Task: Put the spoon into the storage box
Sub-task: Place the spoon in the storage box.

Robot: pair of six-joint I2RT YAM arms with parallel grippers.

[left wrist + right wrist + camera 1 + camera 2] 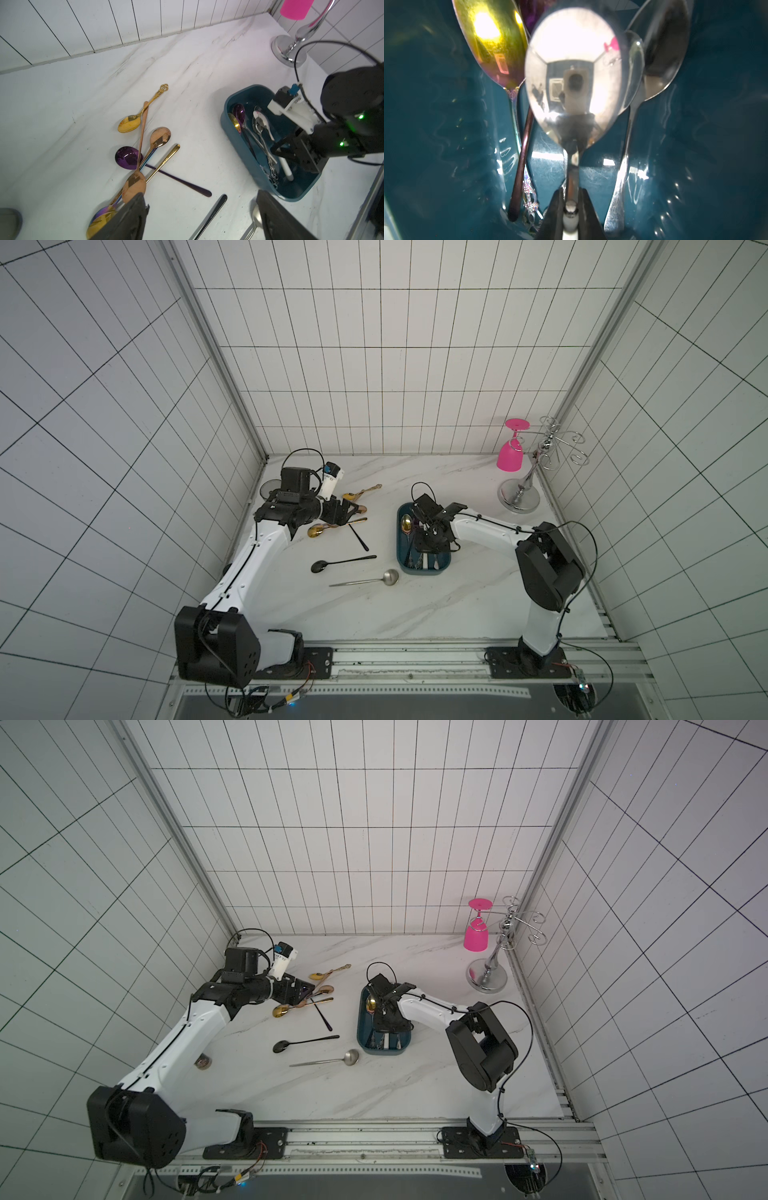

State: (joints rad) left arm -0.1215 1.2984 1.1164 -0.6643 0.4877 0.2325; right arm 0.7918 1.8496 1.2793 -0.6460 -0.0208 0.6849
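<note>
The dark teal storage box [400, 545] [360, 1029] lies right of centre on the marble top and has several spoons in it. Inside it, my right gripper [424, 548] [571, 199] is shut on the white handle of a silver-bowled spoon [573, 72] [262, 121], which lies lengthwise among the others. Teal wall [436, 124] fills the right wrist view. My left gripper [347, 512] [200, 193] stands open and holds nothing, well above a heap of gold, copper and purple spoons [143, 149] [318, 531] at the left.
A black spoon [320, 566] and a silver spoon [390, 576] lie loose in front of the heap. A pink glass [510, 454] hangs on a chrome rack [519, 493] at the back right. A smoky cup [269, 488] stands behind the left arm.
</note>
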